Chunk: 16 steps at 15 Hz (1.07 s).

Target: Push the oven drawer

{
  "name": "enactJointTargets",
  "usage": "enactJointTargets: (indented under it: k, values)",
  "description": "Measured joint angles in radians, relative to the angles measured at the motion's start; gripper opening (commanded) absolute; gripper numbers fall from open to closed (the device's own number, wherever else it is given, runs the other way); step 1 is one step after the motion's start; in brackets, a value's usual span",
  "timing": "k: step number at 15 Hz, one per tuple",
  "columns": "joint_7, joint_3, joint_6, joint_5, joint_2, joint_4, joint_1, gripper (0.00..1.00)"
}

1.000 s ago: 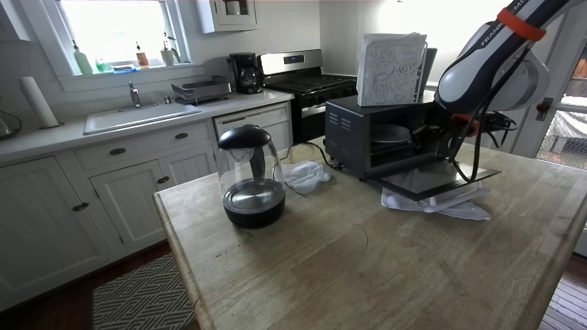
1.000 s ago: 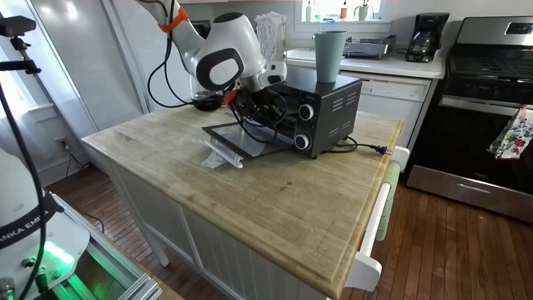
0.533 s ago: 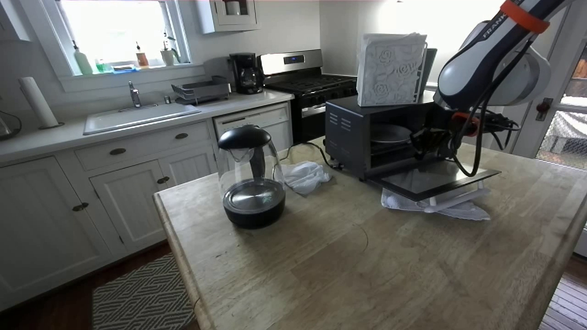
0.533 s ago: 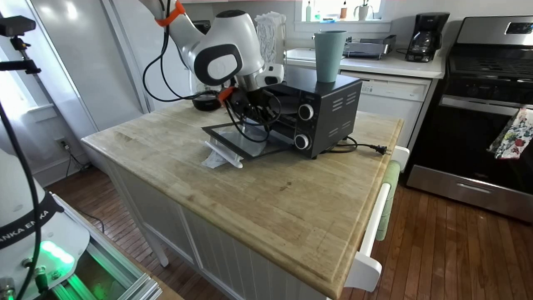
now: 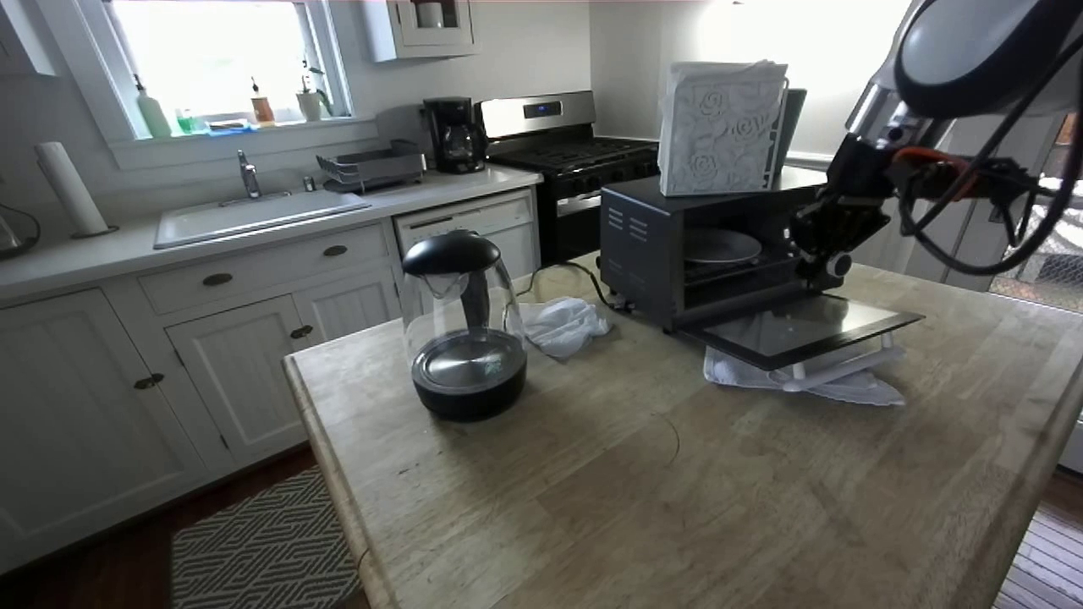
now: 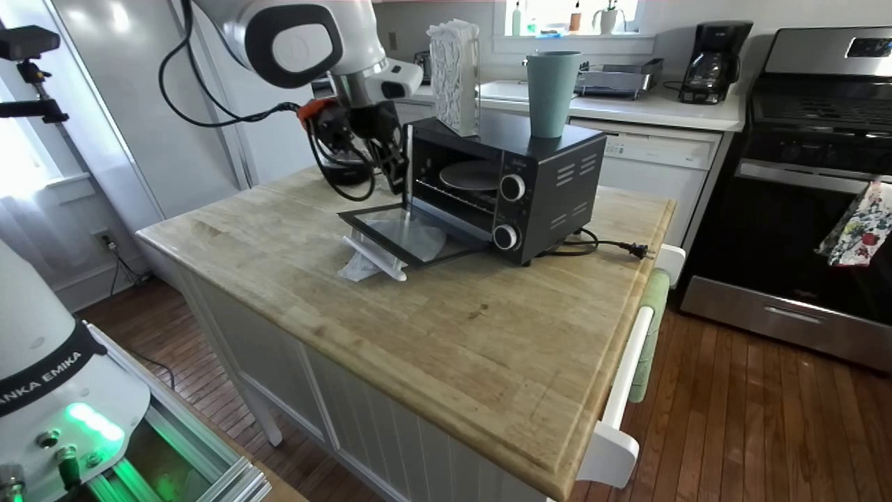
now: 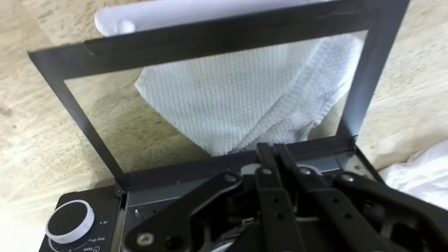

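1. Gripper (image 7: 272,145): narrow, 2 dark fingers (image 7: 265,159) drawn together with a thin slit between, aimed downward.
2. Placed at the mouth of the toaster oven (image 6: 568,188), above the hinged edge of the oven drawer (image 5: 799,328); touching or apart, cannot tell.
3. Arm (image 6: 300,42) above it, black cables (image 6: 219,123) looping beside.
4. Oven drawer: folded down in front of the toaster oven, nearly level, glass within a dark frame. White handle (image 7: 182,14) along its outer edge.
5. White cloth (image 5: 867,392) on the desk (image 6: 446,321) beneath the oven drawer, seen through the glass in the wrist view.
6. Inside the toaster oven, a round plate (image 5: 719,246); beside the opening, 2 knobs (image 6: 512,187).
7. On its top: patterned white holder (image 5: 719,127) and pale green cup (image 6: 552,94), upright, in both exterior views.
8. Farther along the desk: glass kettle (image 5: 467,338), upright, black lid and base; crumpled white bundle (image 5: 565,326) between glass kettle and toaster oven.
9. Black plug (image 6: 635,249) on the desk, near its edge.
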<state>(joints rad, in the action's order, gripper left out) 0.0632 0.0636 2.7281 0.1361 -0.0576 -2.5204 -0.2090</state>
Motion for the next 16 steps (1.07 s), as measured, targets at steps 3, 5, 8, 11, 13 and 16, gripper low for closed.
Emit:
enactJointTargets:
  k: [3,5,8,11,13,16]
  values:
    - [0.160,-0.014,-0.035,-0.112,-0.169,-0.088,0.014,0.59]
    - [0.243,-0.044,-0.055,-0.195,-0.280,-0.131,0.000,0.73]
    - [0.275,-0.103,-0.122,-0.285,-0.451,-0.175,-0.039,0.94]
    - [0.259,-0.121,-0.233,-0.326,-0.618,-0.212,-0.064,1.00]
    - [0.213,-0.103,-0.324,-0.334,-0.702,-0.226,-0.079,1.00]
    - [0.098,-0.028,-0.438,-0.326,-0.762,-0.225,-0.060,1.00]
